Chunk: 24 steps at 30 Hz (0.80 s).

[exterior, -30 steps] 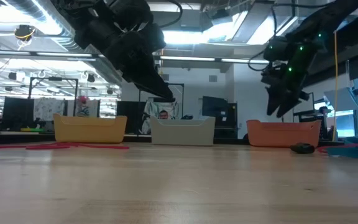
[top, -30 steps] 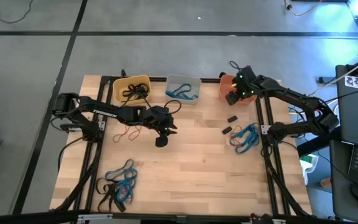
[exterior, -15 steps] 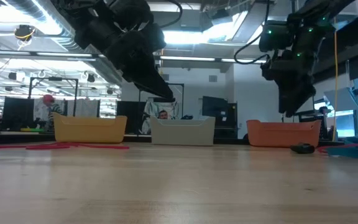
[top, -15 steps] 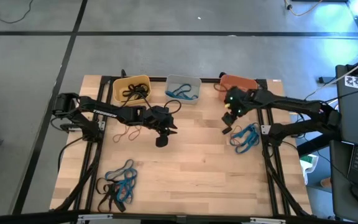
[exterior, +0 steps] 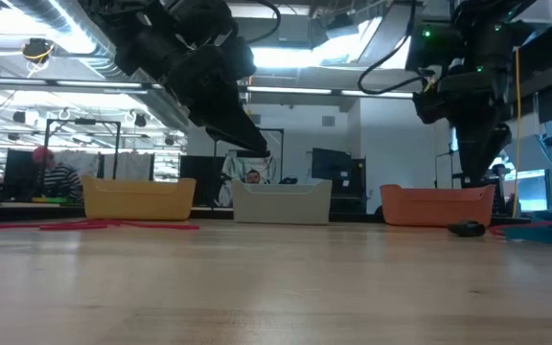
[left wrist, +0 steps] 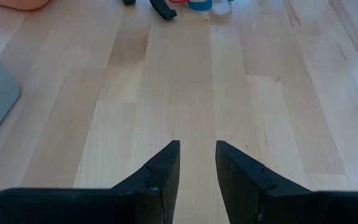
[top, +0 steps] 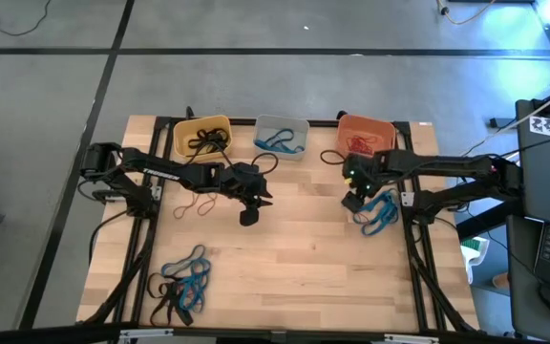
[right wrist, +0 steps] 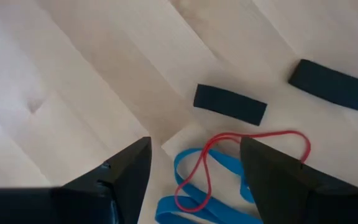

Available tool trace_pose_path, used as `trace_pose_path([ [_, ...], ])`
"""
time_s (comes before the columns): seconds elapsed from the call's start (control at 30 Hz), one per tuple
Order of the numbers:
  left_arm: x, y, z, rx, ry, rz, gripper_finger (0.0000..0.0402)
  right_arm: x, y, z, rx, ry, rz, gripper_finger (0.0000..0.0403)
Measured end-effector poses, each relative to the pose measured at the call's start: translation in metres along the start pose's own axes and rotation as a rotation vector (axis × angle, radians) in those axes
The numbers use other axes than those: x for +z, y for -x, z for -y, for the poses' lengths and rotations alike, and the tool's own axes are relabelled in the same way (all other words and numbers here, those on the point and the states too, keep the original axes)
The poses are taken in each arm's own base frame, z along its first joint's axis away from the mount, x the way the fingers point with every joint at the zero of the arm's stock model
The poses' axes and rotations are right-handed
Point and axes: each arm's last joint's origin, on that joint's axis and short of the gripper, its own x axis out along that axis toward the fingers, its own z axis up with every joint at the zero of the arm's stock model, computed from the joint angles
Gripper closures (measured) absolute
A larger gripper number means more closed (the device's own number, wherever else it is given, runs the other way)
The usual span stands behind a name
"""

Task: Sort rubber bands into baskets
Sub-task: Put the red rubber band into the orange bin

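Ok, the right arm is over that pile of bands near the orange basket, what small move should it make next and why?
Probably lower the right gripper straight down onto the red band. Its jaws are open and empty, the red loop lies on the blue bands between them, and red ones already sit in the orange basket.

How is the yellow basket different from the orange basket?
The yellow basket stands at the left end of the row; the orange basket stands at the right end. The yellow basket holds black rubber bands; the orange basket holds red rubber bands. Both are small rounded tubs of like size at the table's far edge.
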Motion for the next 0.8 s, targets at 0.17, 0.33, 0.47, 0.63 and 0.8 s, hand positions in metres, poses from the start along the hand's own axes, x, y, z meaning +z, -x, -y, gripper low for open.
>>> trace_pose_path([
  [0.17, 0.0, 0.0, 0.0, 0.0, 0.0, 0.0, 0.0302, -0.003, -0.002, -0.004, 0.001, -0.001, -0.015, 0.0157],
  [0.33, 0.001, 0.0, 0.0, 0.0, -0.001, 0.007, 0.0302, -0.003, -0.01, -0.005, -0.016, -0.011, -0.04, 0.0157],
  [0.47, 0.001, 0.0, 0.0, 0.0, 0.0, 0.007, 0.0302, -0.006, -0.025, -0.001, -0.041, -0.026, -0.081, 0.0157],
  [0.63, 0.001, 0.0, 0.0, 0.0, -0.001, 0.008, 0.0302, -0.006, -0.037, 0.001, -0.042, -0.057, -0.08, 0.0157],
  [0.8, 0.001, 0.0, 0.0, 0.0, -0.001, 0.008, 0.0302, -0.011, -0.049, 0.006, -0.061, -0.083, -0.11, 0.0157],
])
